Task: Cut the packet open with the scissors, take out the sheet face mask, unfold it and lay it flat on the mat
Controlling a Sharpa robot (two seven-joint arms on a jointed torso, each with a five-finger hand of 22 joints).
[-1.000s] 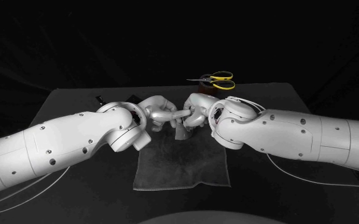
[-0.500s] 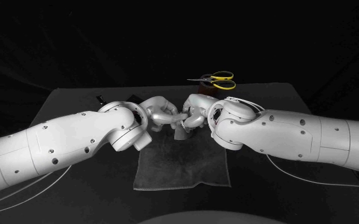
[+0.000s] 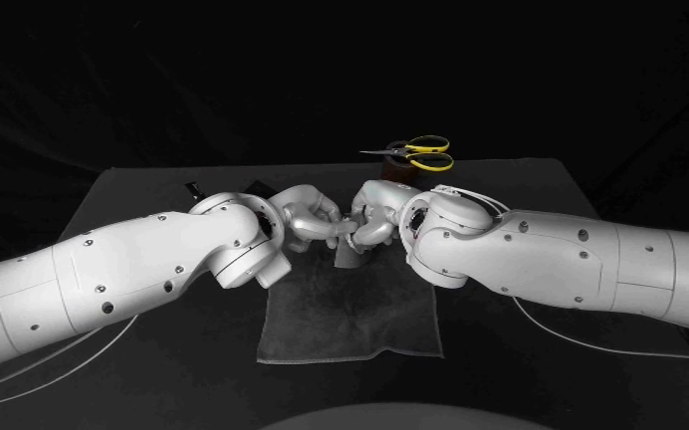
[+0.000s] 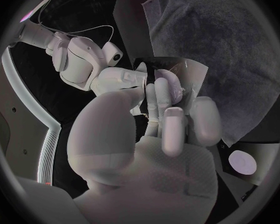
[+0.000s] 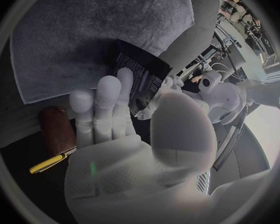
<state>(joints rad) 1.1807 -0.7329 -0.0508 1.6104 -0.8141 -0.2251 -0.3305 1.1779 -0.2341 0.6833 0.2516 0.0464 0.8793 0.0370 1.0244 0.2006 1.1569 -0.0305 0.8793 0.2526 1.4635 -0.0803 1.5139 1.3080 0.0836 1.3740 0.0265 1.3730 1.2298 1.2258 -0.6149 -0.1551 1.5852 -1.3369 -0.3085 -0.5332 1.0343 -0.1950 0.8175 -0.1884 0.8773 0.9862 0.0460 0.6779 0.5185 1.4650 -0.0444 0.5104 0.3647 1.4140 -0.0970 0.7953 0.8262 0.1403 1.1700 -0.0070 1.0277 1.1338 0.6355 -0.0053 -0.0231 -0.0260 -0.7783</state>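
Observation:
Both hands meet above the far end of the grey mat (image 3: 349, 322). My left hand (image 3: 306, 219) and right hand (image 3: 377, 213) hold the dark face mask packet (image 3: 349, 256) between them, and it hangs down from their fingers over the mat. The left wrist view has the packet (image 4: 185, 77) pinched at the tips of my left hand (image 4: 171, 134), with the right hand (image 4: 118, 79) gripping its other side. In the right wrist view, the fingers of my right hand (image 5: 112, 109) lie against the packet (image 5: 137, 77). The yellow-handled scissors (image 3: 421, 154) lie at the table's far edge, apart from both hands.
The scissors rest on a brown block (image 3: 389, 165), also seen beside the mat (image 5: 96, 30) as a brown block (image 5: 56, 130). A small dark object (image 3: 191, 191) lies at the far left of the table. A small pale disc (image 4: 242, 162) sits off the mat.
My left hand's fingers have closed in slightly against the right hand at the packet's top. Arms, mat and scissors have not moved.

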